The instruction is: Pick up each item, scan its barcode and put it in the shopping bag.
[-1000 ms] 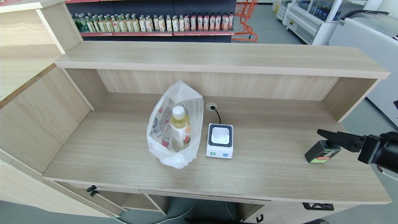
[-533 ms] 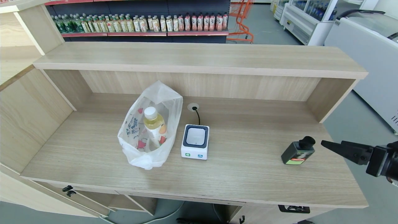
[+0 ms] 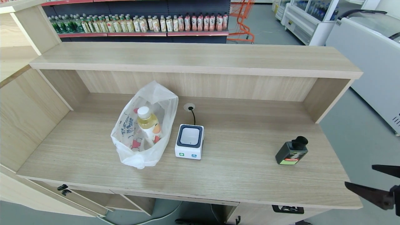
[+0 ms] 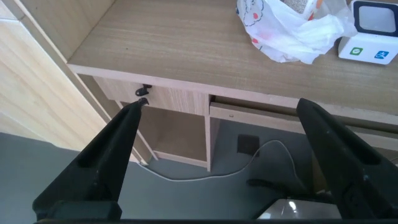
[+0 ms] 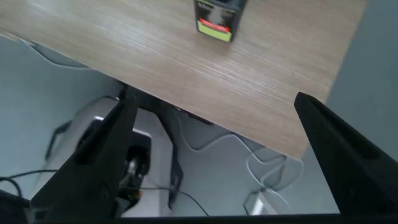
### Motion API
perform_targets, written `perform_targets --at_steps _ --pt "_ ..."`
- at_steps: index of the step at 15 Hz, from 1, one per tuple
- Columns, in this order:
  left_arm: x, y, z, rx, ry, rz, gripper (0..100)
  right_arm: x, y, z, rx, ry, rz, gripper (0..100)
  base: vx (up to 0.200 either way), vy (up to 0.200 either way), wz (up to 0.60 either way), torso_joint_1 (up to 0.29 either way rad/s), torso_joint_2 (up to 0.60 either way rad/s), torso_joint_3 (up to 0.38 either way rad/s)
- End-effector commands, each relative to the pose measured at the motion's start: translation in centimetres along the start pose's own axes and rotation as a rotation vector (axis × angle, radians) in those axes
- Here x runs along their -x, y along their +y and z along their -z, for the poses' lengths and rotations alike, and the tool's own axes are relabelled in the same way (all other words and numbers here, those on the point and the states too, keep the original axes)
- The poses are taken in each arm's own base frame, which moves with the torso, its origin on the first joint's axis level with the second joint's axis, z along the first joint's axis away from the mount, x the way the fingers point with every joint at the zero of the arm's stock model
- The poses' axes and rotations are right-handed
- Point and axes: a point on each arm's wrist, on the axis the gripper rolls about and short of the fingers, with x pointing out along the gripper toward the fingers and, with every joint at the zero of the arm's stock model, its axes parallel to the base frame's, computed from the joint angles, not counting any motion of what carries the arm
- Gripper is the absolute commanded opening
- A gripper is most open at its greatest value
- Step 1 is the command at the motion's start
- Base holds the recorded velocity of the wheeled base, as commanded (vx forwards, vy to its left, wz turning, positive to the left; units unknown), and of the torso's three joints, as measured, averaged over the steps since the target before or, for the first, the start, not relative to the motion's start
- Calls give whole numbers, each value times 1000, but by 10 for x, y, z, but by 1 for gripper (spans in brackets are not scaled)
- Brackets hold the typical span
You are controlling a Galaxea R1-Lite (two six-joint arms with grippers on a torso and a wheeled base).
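A small dark bottle (image 3: 291, 151) with a black cap and a green and red label stands on the right part of the wooden counter (image 3: 243, 162). It shows again as the dark bottle (image 5: 217, 15) in the right wrist view. My right gripper (image 3: 359, 175) is open and empty, off the counter's front right corner, apart from the bottle. The white scanner (image 3: 189, 145) sits mid-counter. Left of it the white plastic shopping bag (image 3: 140, 131) holds an upright yellow drink bottle (image 3: 147, 123). My left gripper (image 4: 219, 106) is open and empty, above and in front of the counter's front edge, near the bag (image 4: 286, 31).
A raised wooden ledge (image 3: 193, 57) runs behind the counter, with side walls at both ends. The scanner's cable runs into a round port (image 3: 189, 107). Drawers (image 4: 180, 102) sit under the front edge. Store shelves and freezers stand behind.
The head camera has swung, shifting the whole picture left. My right gripper has drawn back from over the dark bottle to beyond the counter's front right corner. The bottle stays standing.
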Motion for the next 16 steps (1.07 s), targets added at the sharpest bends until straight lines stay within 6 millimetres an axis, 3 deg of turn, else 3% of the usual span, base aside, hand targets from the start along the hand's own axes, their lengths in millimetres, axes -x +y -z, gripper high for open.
perform_targets --at_steps 1,4,7,8,9,10,11,16 --pt "0 0 0 0 0 0 100 18 -6 -3 69 38 148 100 0 0 0 0 0 0" --pt "0 0 0 0 0 0 100 -2 -20 1 73 187 227 100 0 0 0 0 0 0" --pt "0 0 0 0 0 0 100 -36 -36 2 165 270 150 100 0 0 0 0 0 0" --pt "0 0 0 0 -2 0 100 -58 -42 -1 209 265 117 100 0 0 0 0 0 0" --pt "0 0 0 0 -2 0 100 -73 -43 -4 233 248 95 100 0 0 0 0 0 0" --pt "0 0 0 0 0 0 100 -75 -43 -4 238 244 90 100 0 0 0 0 0 0" --pt "0 0 0 0 -2 0 100 -96 -42 -7 264 216 60 100 0 0 0 0 0 0" --pt "0 0 0 0 -2 0 100 -133 -42 -16 297 215 -6 100 0 0 0 0 0 0"
